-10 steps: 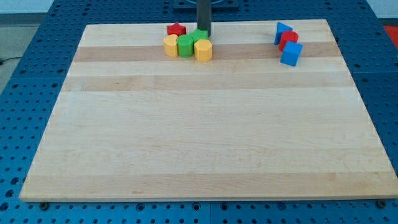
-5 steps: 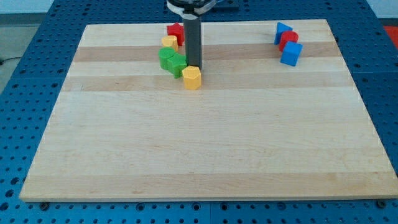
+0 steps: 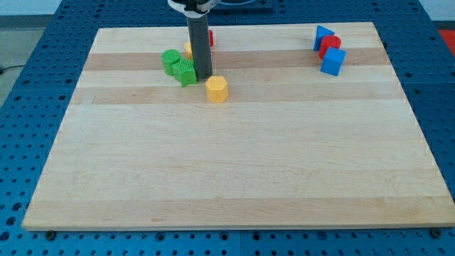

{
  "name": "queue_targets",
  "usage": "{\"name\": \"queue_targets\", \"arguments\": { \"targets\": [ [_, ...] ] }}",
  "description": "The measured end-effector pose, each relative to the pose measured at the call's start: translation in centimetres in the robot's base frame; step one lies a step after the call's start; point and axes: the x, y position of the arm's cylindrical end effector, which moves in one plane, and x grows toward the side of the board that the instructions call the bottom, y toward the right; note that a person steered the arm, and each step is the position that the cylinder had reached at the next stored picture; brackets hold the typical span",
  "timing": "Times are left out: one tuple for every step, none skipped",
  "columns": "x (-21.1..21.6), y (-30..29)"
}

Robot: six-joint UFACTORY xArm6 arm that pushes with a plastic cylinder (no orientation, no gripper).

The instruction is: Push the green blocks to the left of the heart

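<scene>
my tip [image 3: 203, 77] beside two green blocks [image 3: 178, 67], two yellow, two red, two blue

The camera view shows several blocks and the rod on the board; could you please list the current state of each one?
my tip: down on the board, against the right side of the green blocks.
green blocks: two, touching each other.
yellow hexagonal block: alone, just below-right of my tip.
yellow block: mostly hidden behind the rod.
red block: mostly hidden, shape unclear.
blue triangular block, red block, blue cube: clustered at top right.
</scene>
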Motion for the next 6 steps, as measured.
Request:
{"name": "queue_targets", "arguments": {
  "targets": [
    [2.8,-0.1],
    [3.1,-1.7],
    [1.3,-3.5],
    [0.5,-3.7],
    [0.3,-3.7],
    [0.3,-3.7]
  ]
}}
